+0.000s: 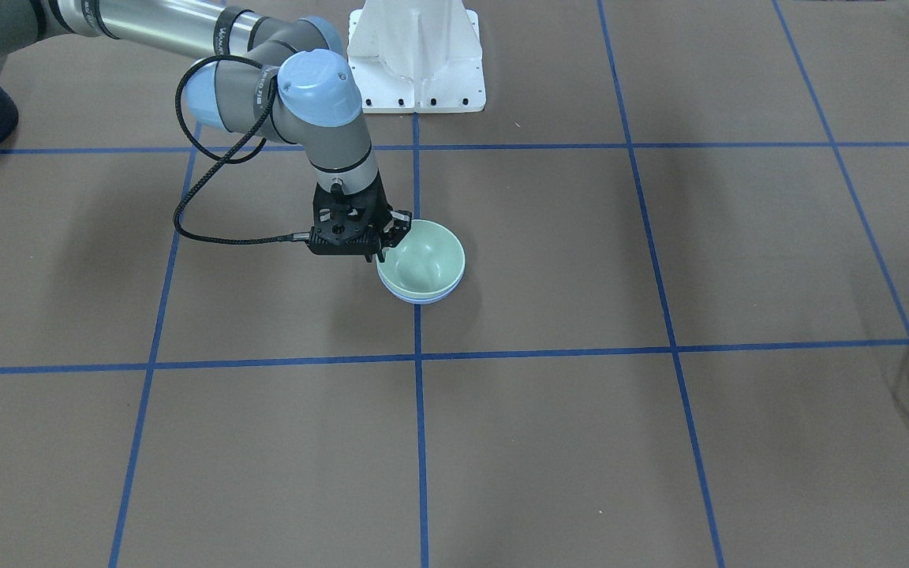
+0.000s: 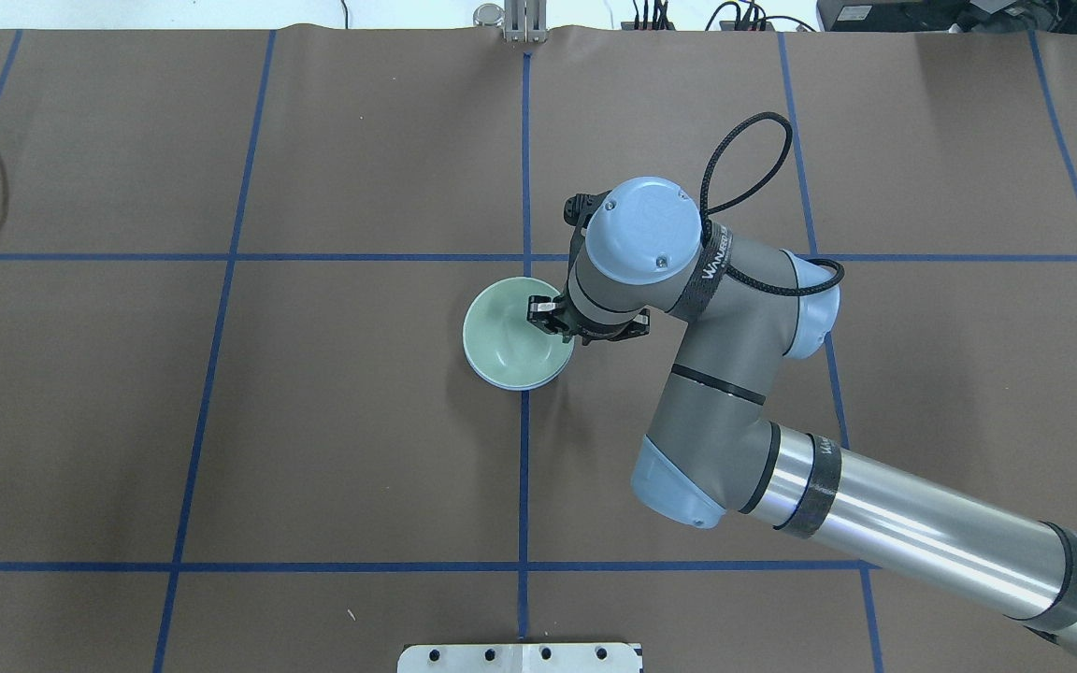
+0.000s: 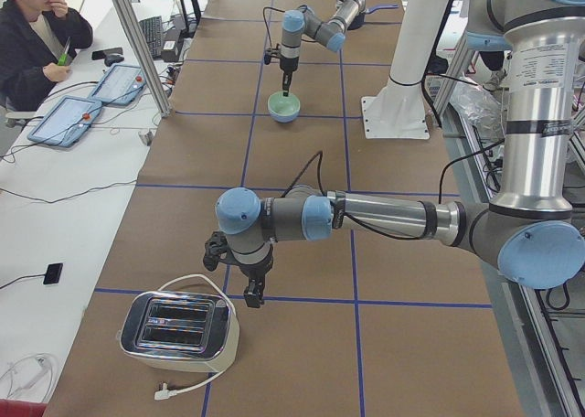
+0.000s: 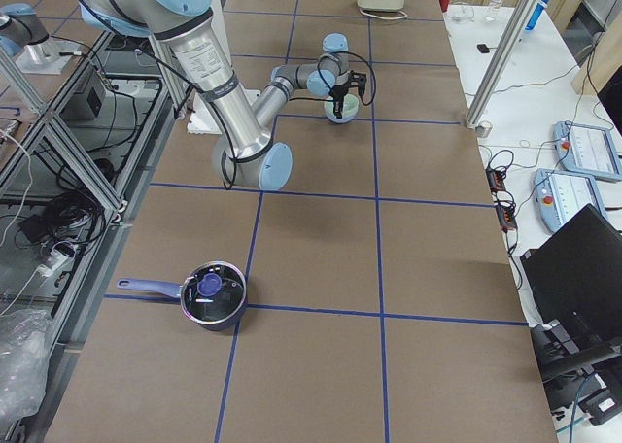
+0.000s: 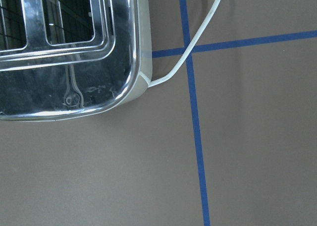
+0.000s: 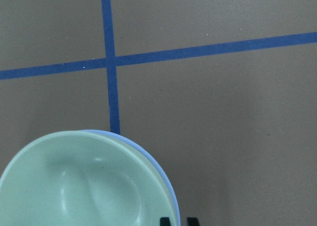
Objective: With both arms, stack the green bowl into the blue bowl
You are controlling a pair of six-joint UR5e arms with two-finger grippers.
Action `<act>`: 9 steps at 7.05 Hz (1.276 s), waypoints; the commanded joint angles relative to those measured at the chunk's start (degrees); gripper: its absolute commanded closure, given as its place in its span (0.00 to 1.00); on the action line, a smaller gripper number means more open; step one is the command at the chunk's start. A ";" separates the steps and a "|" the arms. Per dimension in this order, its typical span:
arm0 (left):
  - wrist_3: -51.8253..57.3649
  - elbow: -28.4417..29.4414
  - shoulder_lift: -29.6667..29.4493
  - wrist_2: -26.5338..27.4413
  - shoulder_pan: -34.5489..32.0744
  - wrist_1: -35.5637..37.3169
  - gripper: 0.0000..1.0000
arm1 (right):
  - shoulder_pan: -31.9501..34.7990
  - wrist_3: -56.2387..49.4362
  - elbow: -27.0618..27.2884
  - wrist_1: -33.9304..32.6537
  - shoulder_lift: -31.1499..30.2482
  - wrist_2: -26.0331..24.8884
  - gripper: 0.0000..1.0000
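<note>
The green bowl (image 1: 424, 256) sits nested inside the blue bowl (image 1: 420, 300) at the table's middle. Only the blue bowl's rim (image 6: 166, 174) shows around the green bowl (image 6: 84, 186). My right gripper (image 1: 382, 251) points down at the bowls' rim on the robot's right side. Its fingertips (image 6: 165, 221) straddle the rim with a narrow gap and are opening to let go of the green bowl's rim (image 2: 506, 341). My left gripper (image 3: 251, 298) hangs far off near the toaster. It shows only in the exterior left view, so I cannot tell whether it is open or shut.
A chrome toaster (image 3: 178, 330) with a white cord stands at the table's left end, below the left wrist camera (image 5: 64, 52). A dark pot with a blue handle (image 4: 212, 294) sits at the right end. The white pedestal base (image 1: 415, 55) is behind the bowls.
</note>
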 commanded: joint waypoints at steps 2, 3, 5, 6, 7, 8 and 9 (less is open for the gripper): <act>0.00 0.00 0.06 0.00 0.00 0.09 0.01 | 1.13 -0.21 0.74 -0.11 0.36 -0.11 0.00; -0.35 0.09 0.06 -0.09 0.00 0.09 0.01 | 3.84 -2.13 1.26 -0.46 0.45 1.46 0.00; -5.68 0.00 0.15 -2.70 0.00 0.09 0.01 | 15.84 -11.67 1.36 -0.90 -0.68 13.19 0.00; -9.02 -0.52 0.15 -3.59 0.00 0.09 0.01 | 22.09 -18.08 1.18 -0.99 -2.60 18.56 0.00; -7.66 -0.79 0.24 -3.08 0.00 -0.70 0.01 | 26.93 -25.54 0.83 -0.99 -5.58 21.40 0.00; -7.39 -0.44 0.24 -3.08 0.00 -1.66 0.01 | 30.20 -33.18 0.22 -0.99 -9.01 21.52 0.00; -7.38 -0.70 0.24 -3.16 0.00 -2.28 0.01 | 33.98 -41.44 -0.39 -0.99 -12.52 21.61 0.00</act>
